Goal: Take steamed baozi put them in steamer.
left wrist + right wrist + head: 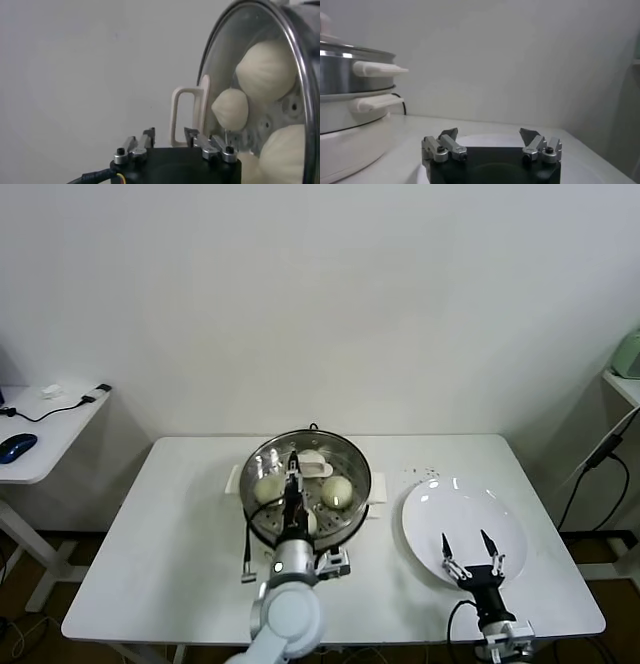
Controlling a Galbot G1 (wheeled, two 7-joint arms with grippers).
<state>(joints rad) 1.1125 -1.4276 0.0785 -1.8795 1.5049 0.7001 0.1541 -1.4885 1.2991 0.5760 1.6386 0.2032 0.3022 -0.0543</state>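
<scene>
Head view: high, facing forward and down, taking in the whole table (180, 514), steamer (262, 461) and plate (430, 519) from a distance. Left wrist view: close above the steamer (300, 75), facing level toward the wall. Right wrist view: low over the plate (485, 140), facing level toward the wall. All 3 views share the steamer (350, 70).
</scene>
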